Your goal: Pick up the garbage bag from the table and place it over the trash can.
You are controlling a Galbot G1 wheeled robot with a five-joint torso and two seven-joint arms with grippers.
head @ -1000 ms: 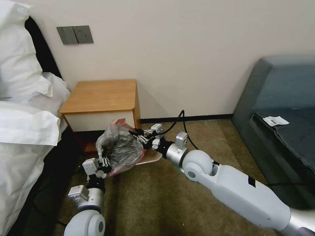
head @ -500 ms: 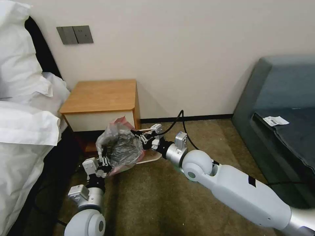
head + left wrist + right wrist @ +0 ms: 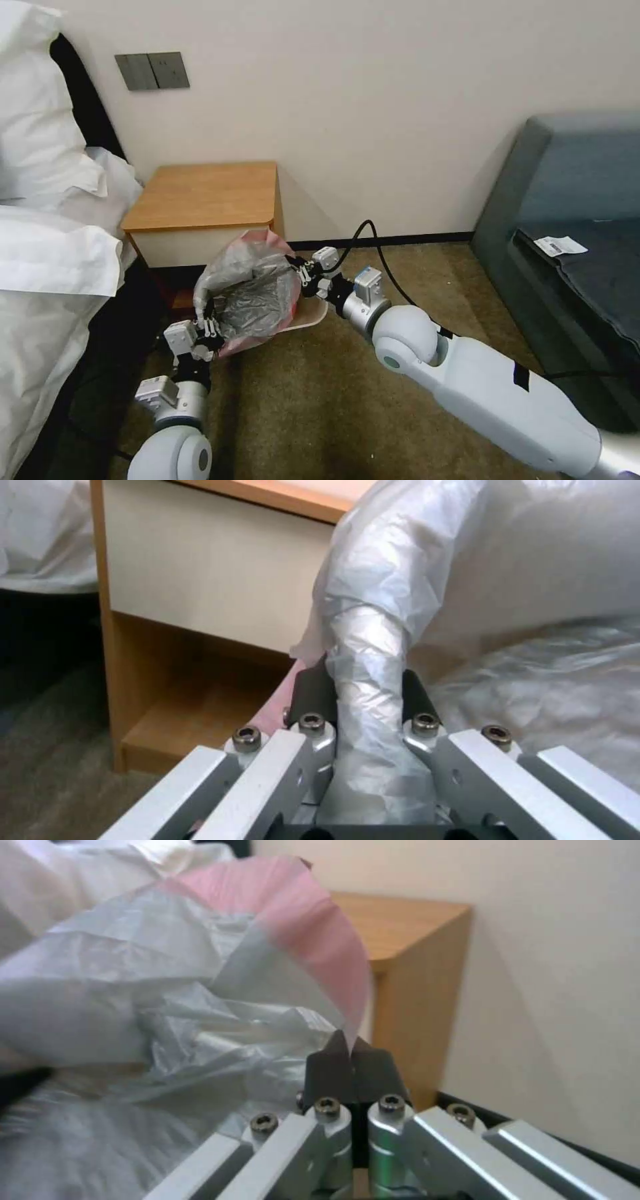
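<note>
From the head view, the bag (image 3: 250, 293) has spread wider since a second ago, stretched between both pincers over the bin (image 3: 308, 319) below the desk (image 3: 200, 193); I judge its mouth is nearly ready to seat.

Left wrist: left pincer (image 3: 363, 700) clamps a bunched fold.

Right wrist: right pincer (image 3: 348, 1065) pinches the pink rim, fully closed.

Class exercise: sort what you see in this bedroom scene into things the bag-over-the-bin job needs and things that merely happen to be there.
Part of the job:
- garbage bag, held open over the bin
- trash can, rim showing beneath the bag
- table
- left gripper, shut on the bag
- right gripper, shut on the bag's pink rim

Just lying about:
- white bedding
- wall switches
- sofa with a paper slip
</note>
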